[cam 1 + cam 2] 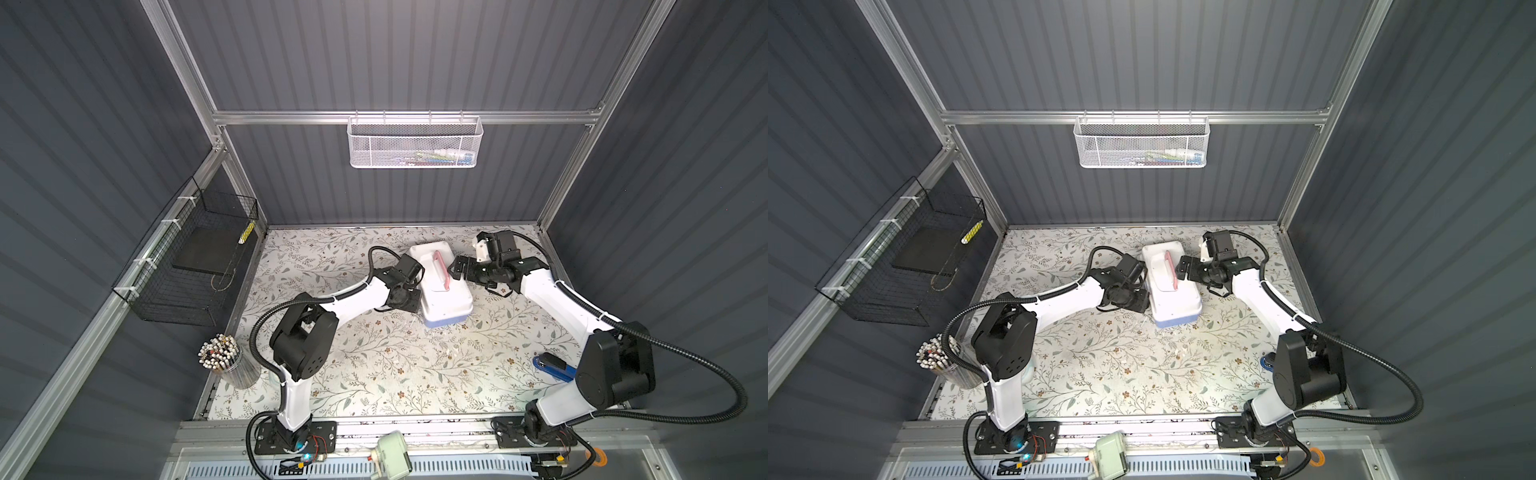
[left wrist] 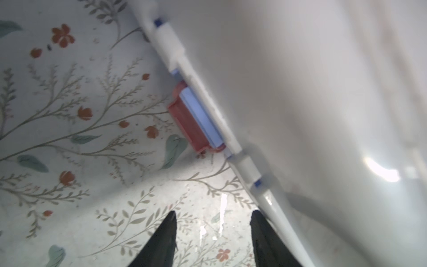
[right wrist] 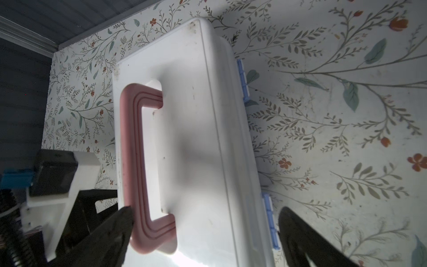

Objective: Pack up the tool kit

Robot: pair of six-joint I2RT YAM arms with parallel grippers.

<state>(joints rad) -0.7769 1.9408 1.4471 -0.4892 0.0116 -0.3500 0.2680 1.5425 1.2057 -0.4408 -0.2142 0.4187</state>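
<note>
looking down in both top views on the tool kit [image 1: 451,299], shut and lying toward the rear middle of the floral tabletop [image 1: 374,365], with the pink handle [image 1: 441,270] along the white lid [image 1: 432,259] and a strip of light blue base [image 1: 446,322] at the near end. finds the pink latch [image 2: 189,124] only in the left wrist view, low on one long side against a blue catch, too blurred to say whether fastened. finds the blue hinges [image 3: 242,78] only in the right wrist view, on the opposite long side. shows the blue stapler [image 1: 552,368] plainly in a top view, near the right arm's [image 1: 552,299] lower joints, but only a sliver of it in a top view, tucked behind that arm.

has the left arm [image 1: 353,297] stretched forward and inward from the near-left base, elbow raised, wrist dropped beside the box's left long side. sets the left gripper [image 2: 213,222] low there, about half apart, with only tabletop in the gap and one finger [image 2: 261,231] just beside the lid's rim, gripping nothing.

has the right arm folded in from the near-right base, wrist turned toward the box. holds the right gripper [image 3: 206,209] over the lid, spread wide across its width, with one finger [image 3: 115,231] overlapping the handle's end and its twin just past the hinge side, clamping nothing.
</note>
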